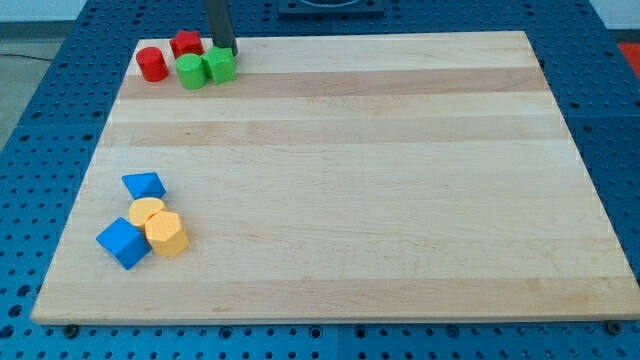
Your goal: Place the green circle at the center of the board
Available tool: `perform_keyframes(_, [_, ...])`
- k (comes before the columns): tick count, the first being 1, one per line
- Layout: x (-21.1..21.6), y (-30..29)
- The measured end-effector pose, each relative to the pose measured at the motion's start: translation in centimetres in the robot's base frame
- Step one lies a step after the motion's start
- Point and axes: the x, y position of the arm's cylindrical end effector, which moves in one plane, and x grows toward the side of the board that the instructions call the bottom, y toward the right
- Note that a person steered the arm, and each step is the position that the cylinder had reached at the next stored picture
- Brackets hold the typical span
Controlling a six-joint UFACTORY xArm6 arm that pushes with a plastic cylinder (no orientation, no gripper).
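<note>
Dark rod upright, my tip [226, 52] touching green block [220, 66] top edge; no hand.

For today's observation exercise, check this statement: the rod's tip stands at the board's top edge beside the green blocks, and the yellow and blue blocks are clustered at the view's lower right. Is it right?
One detail is wrong. In the camera view my tip is at the board's top edge beside the green blocks, but the yellow blocks and blue blocks cluster at the view's lower left, not right.

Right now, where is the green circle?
The green circle is near the board's top-left corner, between the red cylinder and the green block, with my tip just behind that block.
</note>
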Motion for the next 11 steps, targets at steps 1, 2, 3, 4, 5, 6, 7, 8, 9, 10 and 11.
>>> perform_keyframes(1, [1.0, -2.9])
perform_keyframes(2, [0.3, -2.6])
perform_keyframes(3, [0.6, -5.3])
perform_keyframes(4, [2.9, -5.3])
perform_keyframes(5, [4.6, -5.3])
perform_keyframes(6, [4.1, -7.2])
perform_keyframes(7, [7.7, -8.6])
perform_keyframes(8, [9.0, -8.8])
perform_keyframes(9, [11.8, -3.5])
perform_keyframes(10, [17.4, 9.6])
perform_keyframes(11, [16.5, 3.6])
